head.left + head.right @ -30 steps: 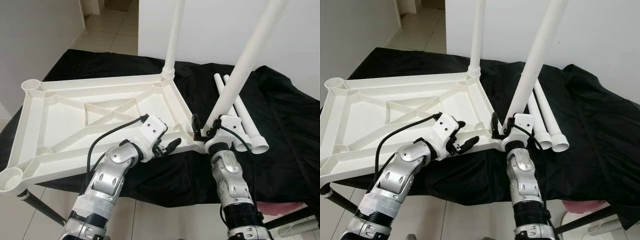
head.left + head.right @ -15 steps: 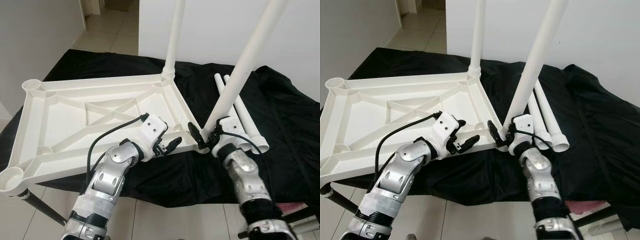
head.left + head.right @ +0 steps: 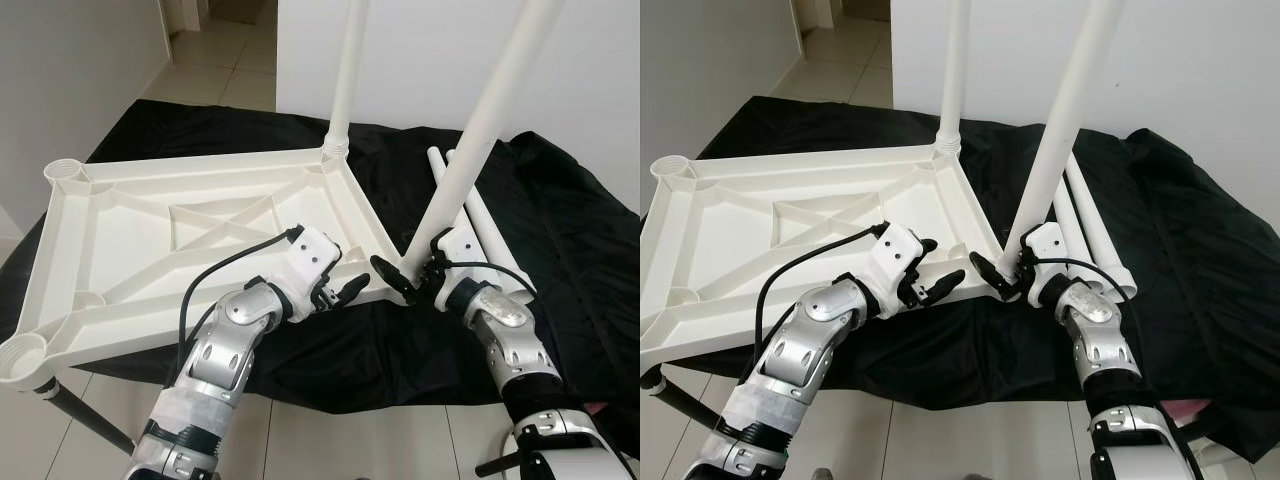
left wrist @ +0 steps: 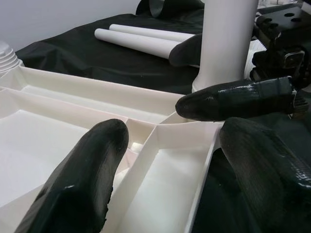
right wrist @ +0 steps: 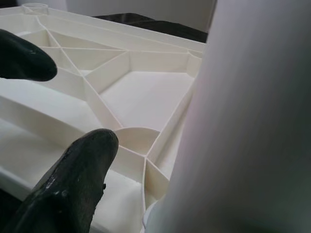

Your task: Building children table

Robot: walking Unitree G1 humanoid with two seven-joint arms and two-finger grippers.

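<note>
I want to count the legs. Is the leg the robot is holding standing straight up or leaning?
Leaning. The held leg slants from the tabletop corner beside the right gripper, while the far leg stands nearly straight.

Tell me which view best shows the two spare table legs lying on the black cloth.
The left eye view: both spare table legs lie side by side on the black cloth, partly hidden by the right gripper. The right eye view matches. The left wrist view catches them distantly; the right wrist view shows the tabletop underside.
</note>
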